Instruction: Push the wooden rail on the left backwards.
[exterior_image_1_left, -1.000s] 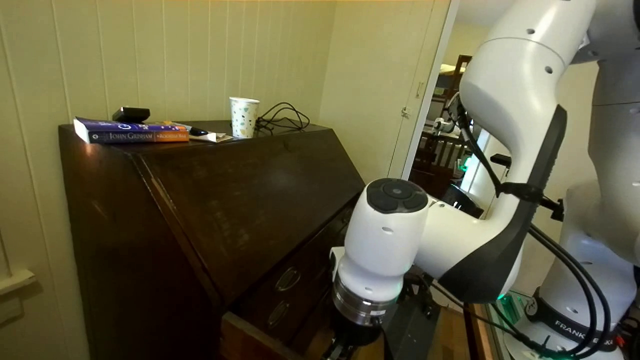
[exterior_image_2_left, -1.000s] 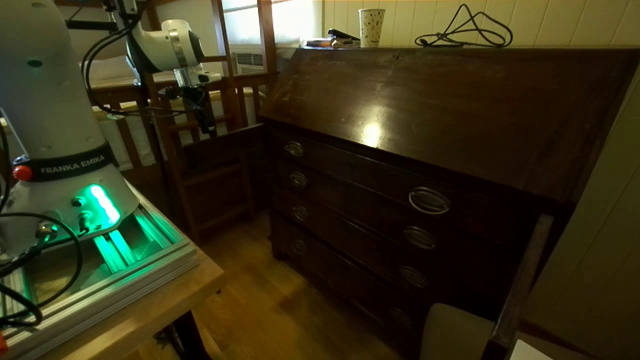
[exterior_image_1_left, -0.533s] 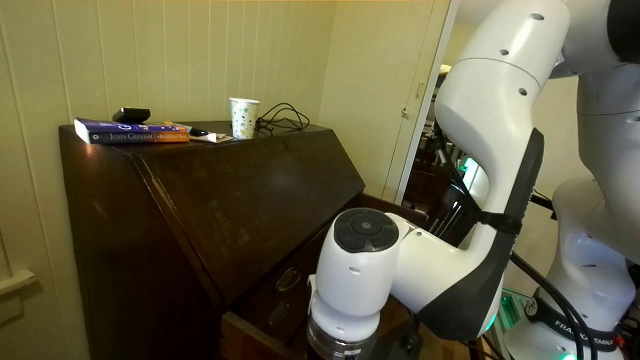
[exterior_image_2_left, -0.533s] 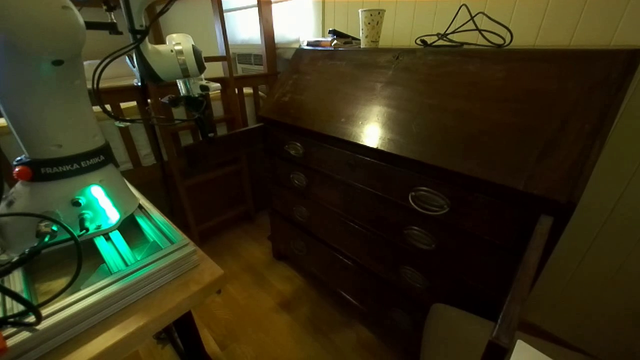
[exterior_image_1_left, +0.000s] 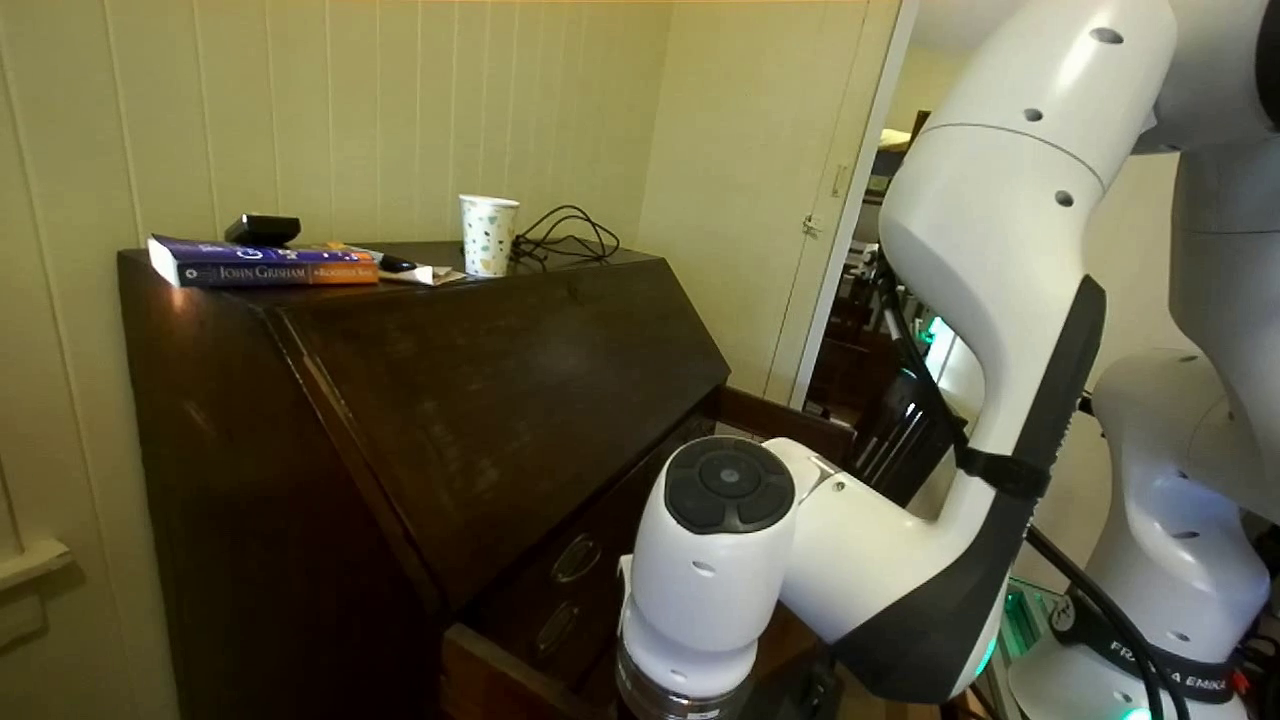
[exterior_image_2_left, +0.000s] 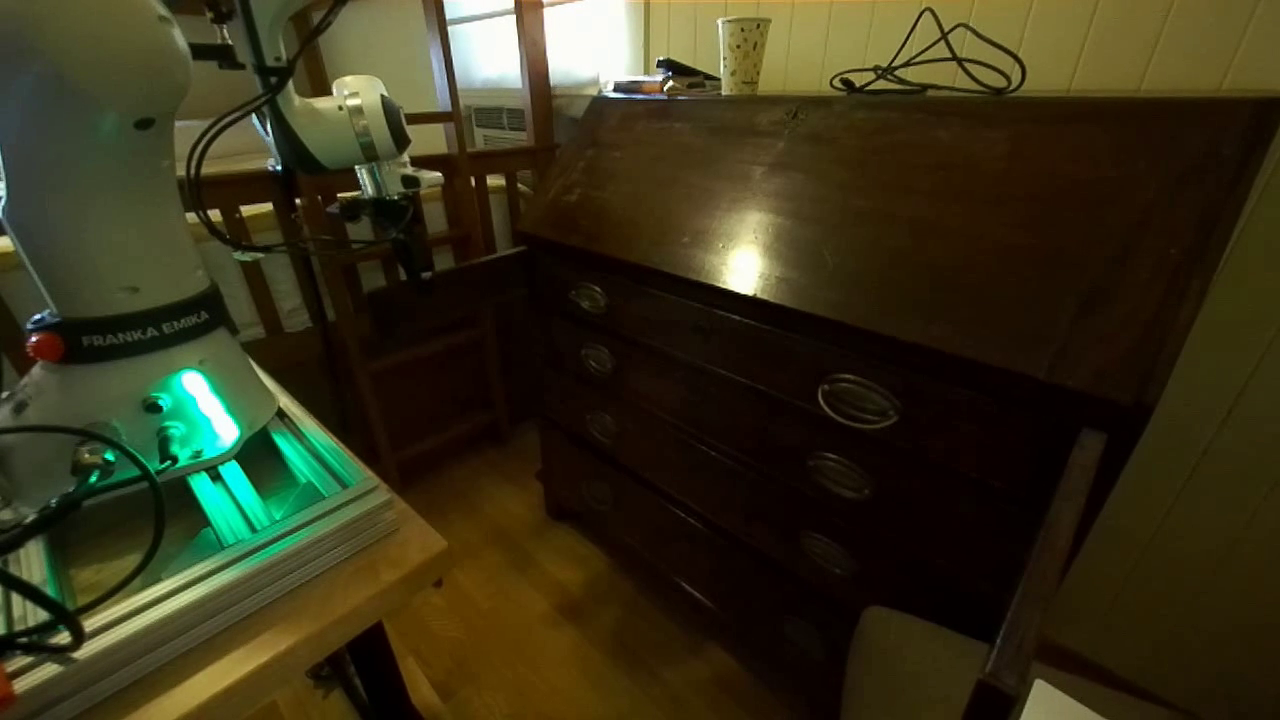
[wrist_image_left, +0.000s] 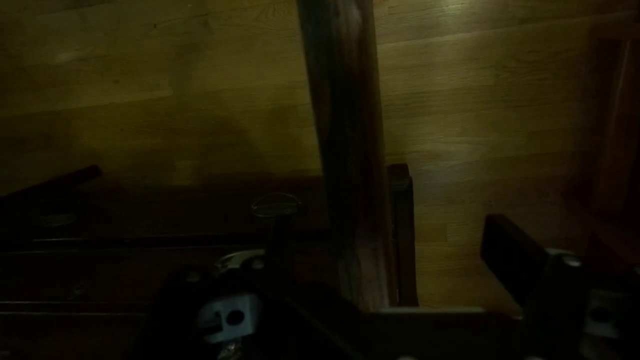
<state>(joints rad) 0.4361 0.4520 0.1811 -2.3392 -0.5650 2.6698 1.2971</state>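
Observation:
The left wooden rail (exterior_image_2_left: 475, 275) sticks out from the front of the slant-front desk (exterior_image_2_left: 900, 230), below the sloped lid. It also shows at the bottom of an exterior view (exterior_image_1_left: 505, 675). In the wrist view the rail (wrist_image_left: 350, 115) runs from the top edge down between my fingers. My gripper (wrist_image_left: 395, 245) is open and empty, its two dark fingers wide apart on either side of the rail. In an exterior view my gripper (exterior_image_2_left: 415, 265) points down close to the rail. Whether it touches the rail cannot be told. In an exterior view my fingers are below the frame edge.
A second rail (exterior_image_2_left: 1050, 530) sticks out at the desk's other side, near a chair (exterior_image_2_left: 910, 660). A book (exterior_image_1_left: 290, 270), a paper cup (exterior_image_1_left: 488, 235) and a cable (exterior_image_1_left: 565, 235) lie on top. Brass handles (exterior_image_2_left: 858, 400) stand out from the drawers. A bunk bed (exterior_image_2_left: 480, 180) stands behind.
My arm has moved down and nearer the left rail, in an exterior view leftward and lower. Over the last half second it has sunk only slightly. The rail has not visibly moved.

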